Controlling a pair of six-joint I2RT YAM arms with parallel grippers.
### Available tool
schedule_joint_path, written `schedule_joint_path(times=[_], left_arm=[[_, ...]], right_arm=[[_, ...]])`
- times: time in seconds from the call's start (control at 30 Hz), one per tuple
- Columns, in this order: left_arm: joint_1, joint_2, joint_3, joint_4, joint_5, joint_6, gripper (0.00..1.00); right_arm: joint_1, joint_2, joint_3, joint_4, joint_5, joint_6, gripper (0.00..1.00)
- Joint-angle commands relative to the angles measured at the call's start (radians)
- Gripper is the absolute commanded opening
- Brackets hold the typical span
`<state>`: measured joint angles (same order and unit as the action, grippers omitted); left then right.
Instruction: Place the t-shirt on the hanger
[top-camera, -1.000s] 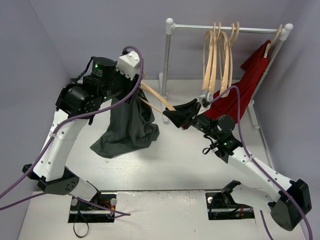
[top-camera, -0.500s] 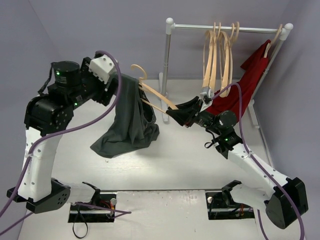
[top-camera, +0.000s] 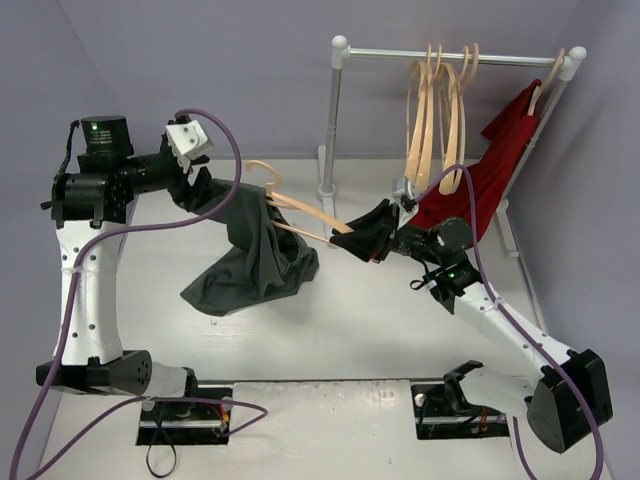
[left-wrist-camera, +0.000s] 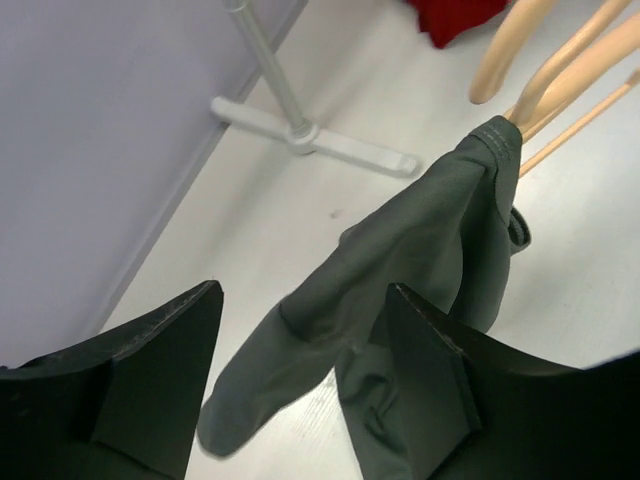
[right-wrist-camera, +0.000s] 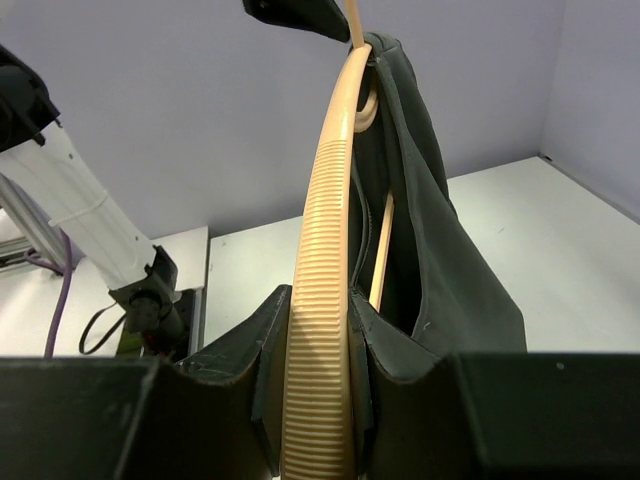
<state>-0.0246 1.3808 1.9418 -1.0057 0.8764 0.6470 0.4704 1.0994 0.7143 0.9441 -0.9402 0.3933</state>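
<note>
The dark grey-green t-shirt (top-camera: 255, 260) hangs bunched over the hook end of a pale wood hanger (top-camera: 305, 215), its lower part resting on the table. My right gripper (top-camera: 362, 232) is shut on the hanger's ribbed arm (right-wrist-camera: 325, 250) and holds it out to the left, above the table. The t-shirt (right-wrist-camera: 440, 250) drapes down beside that arm. My left gripper (top-camera: 210, 192) is open and empty just left of the t-shirt's top. In the left wrist view its jaws (left-wrist-camera: 302, 290) stand wide apart, with the t-shirt (left-wrist-camera: 420, 230) beyond them, hanging from the hanger (left-wrist-camera: 540, 70).
A white clothes rack (top-camera: 335, 110) stands at the back right with several spare wood hangers (top-camera: 440, 110) and a bright red garment (top-camera: 490, 170). Its foot (left-wrist-camera: 310, 140) lies near the t-shirt. Purple walls close in on the left, back and right.
My left arm has swung back to the left and its gripper is still by the t-shirt's top. The hanger's hook end now shows and sits lower. The t-shirt stays draped on it.
</note>
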Motion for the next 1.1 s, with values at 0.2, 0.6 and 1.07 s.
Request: schedule_joint_path(times=[0.2,0.6,1.07], left_arm=[[0.018,-0.007,-0.122,0.014,0.302,0.154,0.60],[0.012,-0.011,-0.235,0.015,0.358,0.181,0.55],[-0.022,-0.040,-0.333,0.013,0.341,0.192,0.43]], right_arm=[[-0.018,0.018,0.042,0.147,-0.122,0.003,0.00],[-0.018,0.044,0.069,0.143,-0.164,0.003,0.00],[-0.018,0.064,0.096,0.136,-0.194,0.000,0.00]])
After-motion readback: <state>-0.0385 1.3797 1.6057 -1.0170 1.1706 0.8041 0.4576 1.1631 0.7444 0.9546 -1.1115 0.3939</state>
